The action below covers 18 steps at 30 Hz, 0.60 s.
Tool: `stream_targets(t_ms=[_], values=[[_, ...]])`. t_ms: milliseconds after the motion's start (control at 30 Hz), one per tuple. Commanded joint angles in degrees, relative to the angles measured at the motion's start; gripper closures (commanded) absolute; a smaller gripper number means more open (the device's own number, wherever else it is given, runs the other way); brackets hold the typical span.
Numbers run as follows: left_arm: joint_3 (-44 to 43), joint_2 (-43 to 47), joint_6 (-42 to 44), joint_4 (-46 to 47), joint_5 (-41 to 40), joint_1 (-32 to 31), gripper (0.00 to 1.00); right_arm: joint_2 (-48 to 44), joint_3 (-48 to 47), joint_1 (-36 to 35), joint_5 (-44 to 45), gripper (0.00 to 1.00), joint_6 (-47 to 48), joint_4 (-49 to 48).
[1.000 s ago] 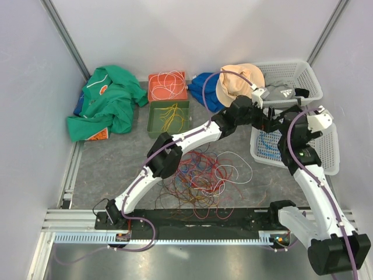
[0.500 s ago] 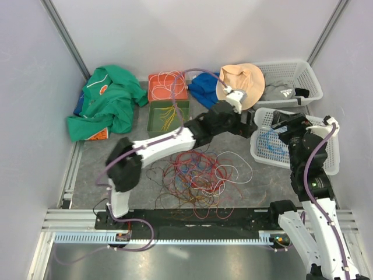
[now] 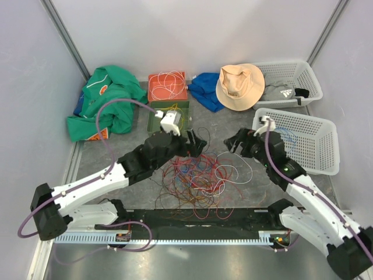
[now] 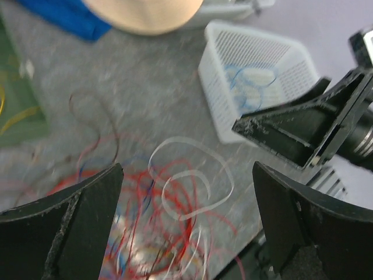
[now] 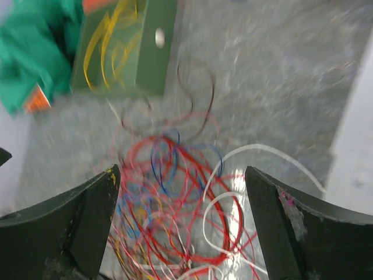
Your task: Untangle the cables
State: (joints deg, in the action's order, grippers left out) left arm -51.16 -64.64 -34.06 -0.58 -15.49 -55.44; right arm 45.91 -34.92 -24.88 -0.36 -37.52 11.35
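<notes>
Upper left of the overhead view is taken up by a crumpled green garment point(image 3: 105, 108). Just right of it, an orange tray point(image 3: 156, 93) with a white loop in it and a green tray point(image 3: 152, 125) with yellow strands are lined up one behind the other.

The left gripper point(image 3: 197, 143) is seen at the upper-left edge of the cables point(image 3: 198, 178), fingers spread wide with nothing between them (the wrist view backs that up). The cables are heaped in one messy tangle at centre frame. It's mostly red, with blue and orange mixed in and a couple of white loops on the right side.

The right gripper point(image 3: 233, 144) is found at the tangle's upper-right edge, also spread wide and empty. Further right, a white basket point(image 3: 317, 151) is seen with a blue strand coiled inside.
</notes>
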Motion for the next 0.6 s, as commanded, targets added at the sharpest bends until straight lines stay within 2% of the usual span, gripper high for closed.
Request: stream_targets(t_ms=[0,167,267,433,567], values=[[9.99,10.39,-10.4,-8.9,-2.18,-0.19,0.0,1.55,2.74,-6.22,3.43,0.05,5.52,-1.25],[18.71,27.94,-14.71,-11.64,-2.27,-0.19,0.0,-0.82,5.38,-11.85,3.53,0.07,7.28,0.25],[23.11,34.12,-15.07,-12.34,-1.65,-0.28,0.0,-2.49,8.1,-15.71,3.96,0.08,6.76,0.6],[24.17,34.24,-15.85,-16.64,-3.41,-0.28,0.0,-0.49,10.57,-23.0,5.19,0.1,5.53,-1.6],[25.05,32.56,-17.61,-18.49,-4.03,-0.37,0.0,3.74,10.31,-30.3,10.19,0.1,5.44,-2.3]])
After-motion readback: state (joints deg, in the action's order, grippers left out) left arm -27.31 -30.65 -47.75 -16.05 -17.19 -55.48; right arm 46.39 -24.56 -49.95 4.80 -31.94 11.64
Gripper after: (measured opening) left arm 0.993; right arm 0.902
